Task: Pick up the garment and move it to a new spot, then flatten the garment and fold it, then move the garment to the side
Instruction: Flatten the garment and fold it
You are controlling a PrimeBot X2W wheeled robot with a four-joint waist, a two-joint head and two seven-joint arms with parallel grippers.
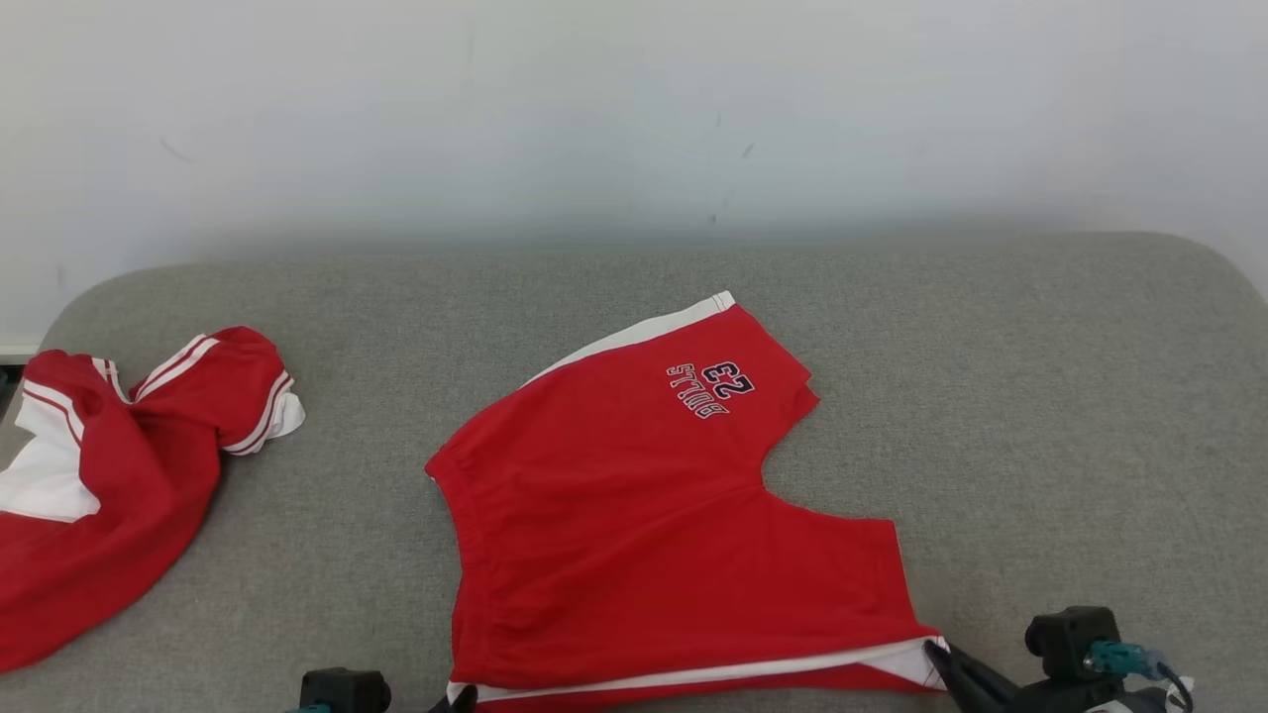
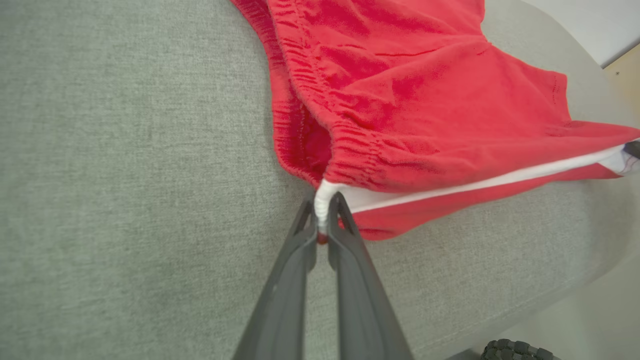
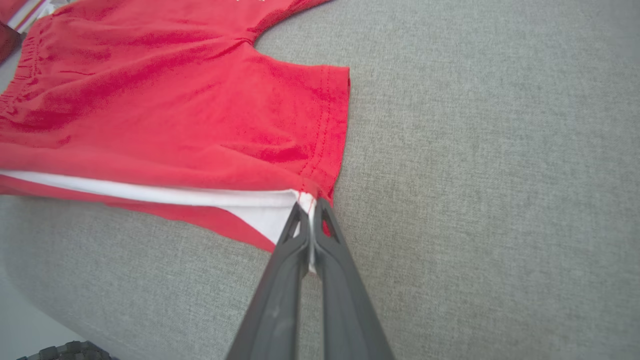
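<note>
Spread flat on the grey cushion (image 1: 1040, 396), from the centre to the lower middle of the head view: red shorts (image 1: 634, 515), "23" print toward the upper middle. Pinched tight in the left claw (image 2: 322, 217), mid-frame in the left wrist view: the white waistband corner. Pinched tight in the right claw (image 3: 311, 220), mid-frame in the right wrist view: the white-striped leg-hem corner. Bunched at the left edge, well apart: a red-and-white shirt (image 1: 109, 475).

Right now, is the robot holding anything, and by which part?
Yes: the red shorts. The left gripper pinches the near waistband corner, the right gripper the near leg-hem corner.
</note>
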